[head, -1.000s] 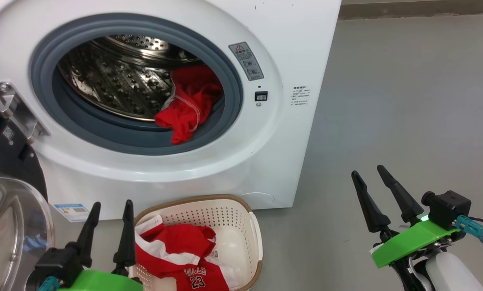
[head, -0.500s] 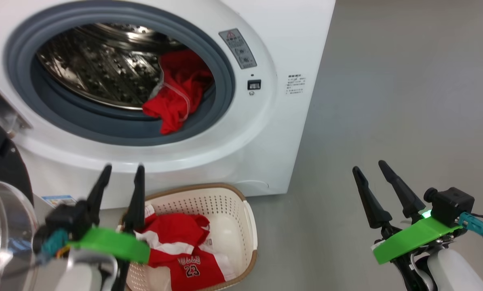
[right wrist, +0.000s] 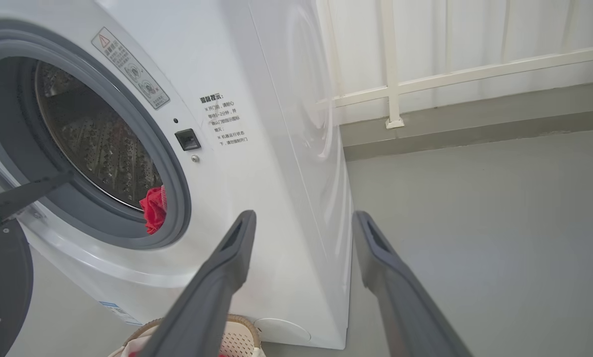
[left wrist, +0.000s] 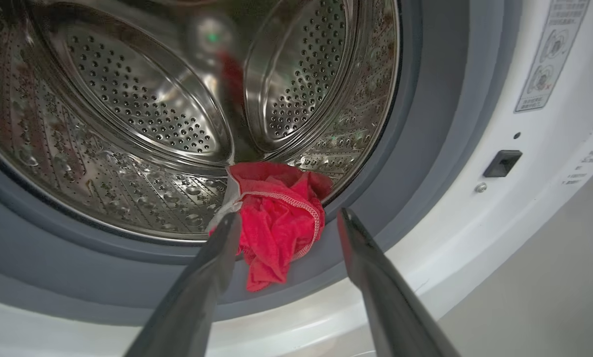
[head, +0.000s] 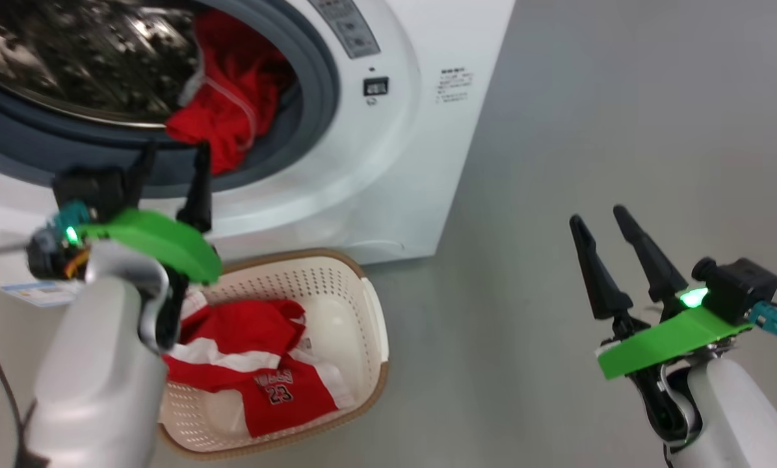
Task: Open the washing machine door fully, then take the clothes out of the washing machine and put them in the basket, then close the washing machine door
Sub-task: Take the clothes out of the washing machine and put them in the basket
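Your left fingers stand spread, empty, just before a red garment draped over the washer's gasket. The basket below holds a jersey printed 23. A warning label sits right of the gasket. Your right fingers hang spread, empty.

Grey floor under the washing machine and the basket.

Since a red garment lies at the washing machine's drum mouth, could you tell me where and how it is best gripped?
Probably best to pinch the bunched fold of the red garment that hangs over the grey gasket, coming straight in from the front. That lump juts out between the fingers of the open left gripper.
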You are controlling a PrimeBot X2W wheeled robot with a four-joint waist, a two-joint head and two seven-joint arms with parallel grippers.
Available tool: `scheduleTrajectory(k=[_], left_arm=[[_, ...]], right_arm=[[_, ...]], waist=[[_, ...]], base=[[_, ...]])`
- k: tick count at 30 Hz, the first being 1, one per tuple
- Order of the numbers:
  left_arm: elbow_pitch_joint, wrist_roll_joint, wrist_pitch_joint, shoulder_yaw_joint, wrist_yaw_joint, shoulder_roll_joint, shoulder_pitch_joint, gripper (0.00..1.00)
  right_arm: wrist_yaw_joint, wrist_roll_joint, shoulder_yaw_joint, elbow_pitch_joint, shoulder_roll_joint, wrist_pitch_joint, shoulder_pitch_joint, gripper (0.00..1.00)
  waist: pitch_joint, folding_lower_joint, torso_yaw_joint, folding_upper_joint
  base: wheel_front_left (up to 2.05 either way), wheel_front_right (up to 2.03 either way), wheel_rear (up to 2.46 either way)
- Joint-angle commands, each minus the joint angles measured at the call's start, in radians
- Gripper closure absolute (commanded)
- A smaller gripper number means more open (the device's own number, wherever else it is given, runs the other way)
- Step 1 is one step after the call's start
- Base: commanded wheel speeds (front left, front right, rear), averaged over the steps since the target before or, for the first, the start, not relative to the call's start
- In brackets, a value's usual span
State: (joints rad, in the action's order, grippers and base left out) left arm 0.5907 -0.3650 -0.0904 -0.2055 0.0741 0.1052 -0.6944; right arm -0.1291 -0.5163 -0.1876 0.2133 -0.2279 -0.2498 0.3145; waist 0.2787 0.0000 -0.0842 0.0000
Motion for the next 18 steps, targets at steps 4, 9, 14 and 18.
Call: scheduleTrajectory(k=[4, 9, 14, 18], left_arm=[[0.094, -0.021, 0.013, 0.047, 0.011, 0.043, -0.154, 0.00], [0.234, -0.025, 0.031, 0.059, 0.008, 0.069, -0.295, 0.00], [0.359, -0.075, 0.074, 0.094, 0.016, 0.074, -0.416, 0.00], [0.416, -0.089, 0.091, 0.104, 0.019, 0.093, -0.478, 0.00]], right_arm=[[-0.002, -0.006, -0.017, -0.039, 0.005, -0.012, 0.039, 0.00], [-0.002, -0.005, -0.021, -0.049, 0.017, -0.012, 0.064, 0.00], [-0.002, -0.005, -0.029, -0.052, 0.034, -0.012, 0.079, 0.00], [-0.002, -0.005, -0.035, -0.055, 0.043, -0.012, 0.088, 0.00]], waist=[[0.100, 0.0000, -0.076, 0.0000], [0.157, 0.0000, -0.112, 0.0000], [0.203, 0.0000, -0.143, 0.0000], [0.225, 0.0000, -0.162, 0.0000]], base=[[0.00, 0.00, 0.00], [0.00, 0.00, 0.00], [0.00, 0.00, 0.00], [0.00, 0.00, 0.00]])
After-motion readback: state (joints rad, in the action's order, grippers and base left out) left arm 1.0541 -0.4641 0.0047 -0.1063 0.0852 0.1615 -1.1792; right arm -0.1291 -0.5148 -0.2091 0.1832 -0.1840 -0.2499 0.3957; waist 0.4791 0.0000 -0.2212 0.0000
